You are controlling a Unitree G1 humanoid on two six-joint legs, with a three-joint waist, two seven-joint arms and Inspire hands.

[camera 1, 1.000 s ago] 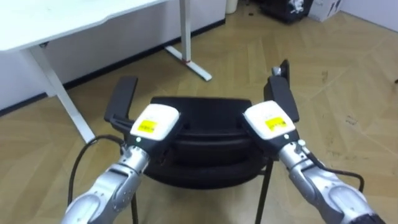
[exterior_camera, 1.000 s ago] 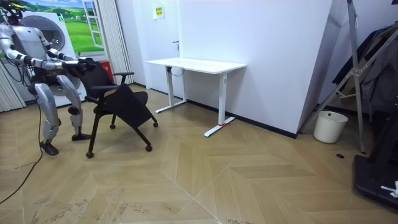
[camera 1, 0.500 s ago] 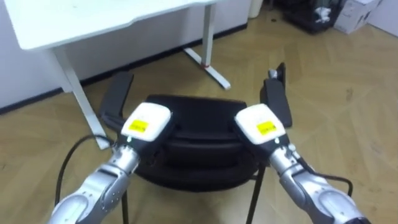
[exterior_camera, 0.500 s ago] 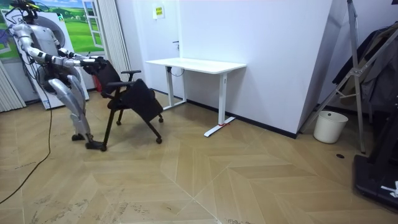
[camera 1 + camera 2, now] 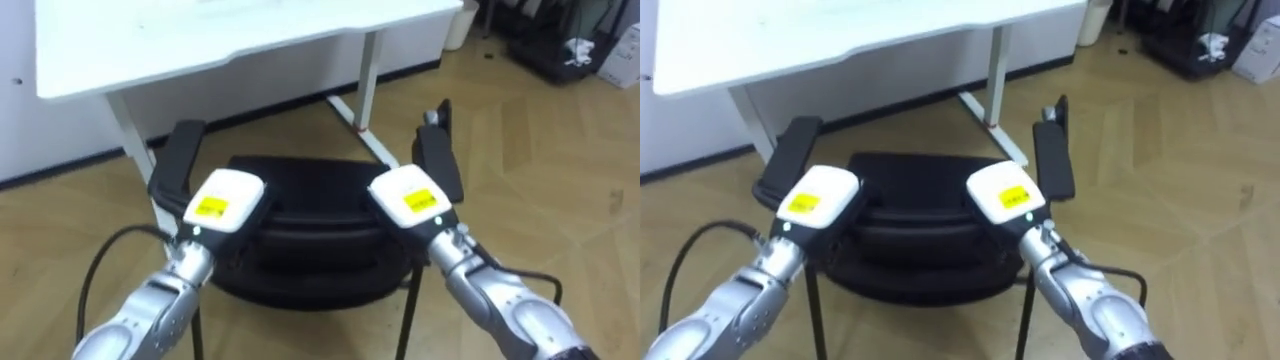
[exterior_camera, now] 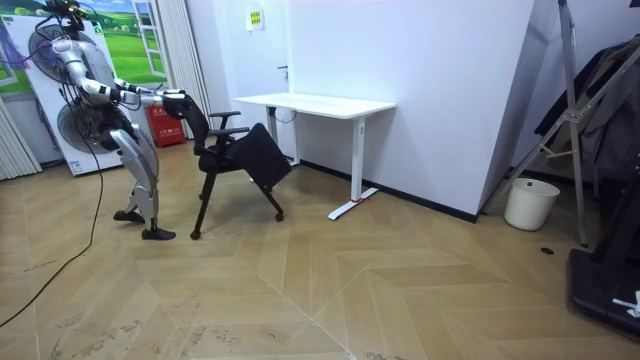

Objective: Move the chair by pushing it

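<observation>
Left hand (image 5: 222, 198) and right hand (image 5: 408, 198) are both set against the top of the chair (image 5: 318, 185) from behind, one at each end of its backrest. I see only the backs of them, so I cannot tell whether they clasp the backrest or merely press on it. The chair is right in front of me with its seat facing the white desk (image 5: 250, 30). In the room view it stands just short of the desk's near end, and I am leaning into it with both arms stretched out.

My worry is the line of travel. The chair's left armrest (image 5: 172, 165) looks close to the desk's leg (image 5: 127, 128), so if I drift to that side I expect the armrest or the chair's frame to catch on it and slew the chair round. Pushing this high on the backrest could also tip the chair forward if a foot snags on the floor. And if my hands are only resting there, an uneven shove may let one slide off the backrest
</observation>
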